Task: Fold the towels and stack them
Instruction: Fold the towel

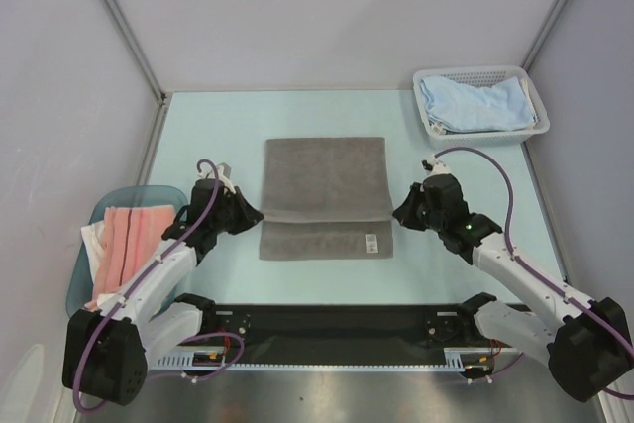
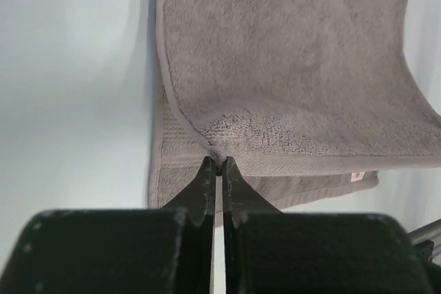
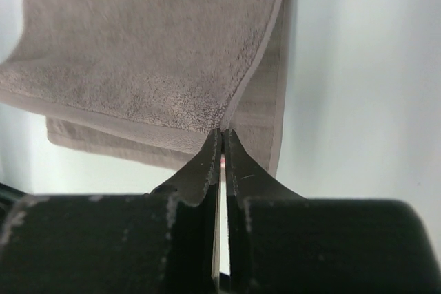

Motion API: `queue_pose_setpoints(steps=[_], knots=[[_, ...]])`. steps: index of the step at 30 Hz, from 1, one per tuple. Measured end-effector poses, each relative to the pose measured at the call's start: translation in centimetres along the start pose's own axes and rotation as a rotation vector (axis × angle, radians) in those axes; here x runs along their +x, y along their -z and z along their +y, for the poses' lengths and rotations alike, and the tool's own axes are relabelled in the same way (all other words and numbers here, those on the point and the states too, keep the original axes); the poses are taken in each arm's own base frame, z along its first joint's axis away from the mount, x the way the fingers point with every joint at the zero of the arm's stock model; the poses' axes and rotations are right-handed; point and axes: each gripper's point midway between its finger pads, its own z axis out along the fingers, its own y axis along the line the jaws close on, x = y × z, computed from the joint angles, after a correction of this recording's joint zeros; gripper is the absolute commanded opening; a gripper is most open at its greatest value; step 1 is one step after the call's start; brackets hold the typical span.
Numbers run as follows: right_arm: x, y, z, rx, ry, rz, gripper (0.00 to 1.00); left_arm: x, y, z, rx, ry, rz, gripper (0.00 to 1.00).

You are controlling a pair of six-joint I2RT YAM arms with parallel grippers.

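Far left: teal tub (image 1: 149, 193) holds the salmon-pink towel (image 1: 124, 240) and a white towel (image 1: 92, 245), off the work area.

Left claw (image 1: 256, 215) is pinched tight on the left corner of the grey towel's (image 1: 324, 180) upper layer. The towel lies mid-desk (image 1: 198, 136), part folded, the labelled lower strip uncovered.

Right claw (image 1: 399, 213) is clamped likewise on the matching right corner. Judgement: both corners are gripped so the edge travels straight.

Far right: white basket (image 1: 475, 72) keeps the light blue towel (image 1: 475, 104), apparently unfolded.
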Motion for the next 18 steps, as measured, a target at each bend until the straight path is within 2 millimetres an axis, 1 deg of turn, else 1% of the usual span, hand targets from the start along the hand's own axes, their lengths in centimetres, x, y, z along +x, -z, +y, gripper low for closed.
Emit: queue_pose_setpoints(steps=[3, 7, 10, 13, 18], knots=[[2.1, 0.0, -0.5, 0.006, 0.001, 0.048, 0.0, 1.4, 0.1, 0.8, -0.009, 0.007, 0.032, 0.0], [5.5, -0.1, -1.4, 0.015, -0.005, 0.131, 0.0, 3.4, 0.1, 1.8, -0.022, 0.019, 0.076, 0.0], [7.3, -0.1, -2.0, 0.027, -0.007, 0.174, 0.0, 4.8, 0.1, 2.6, -0.034, 0.027, 0.114, 0.0], [8.2, -0.1, -2.4, 0.035, -0.01, 0.197, 0.0, 5.8, 0.1, 2.6, -0.032, 0.036, 0.142, 0.0], [9.0, -0.1, -2.8, 0.045, -0.015, 0.214, 0.0, 6.3, 0.0, 2.8, -0.044, 0.048, 0.164, 0.0]])
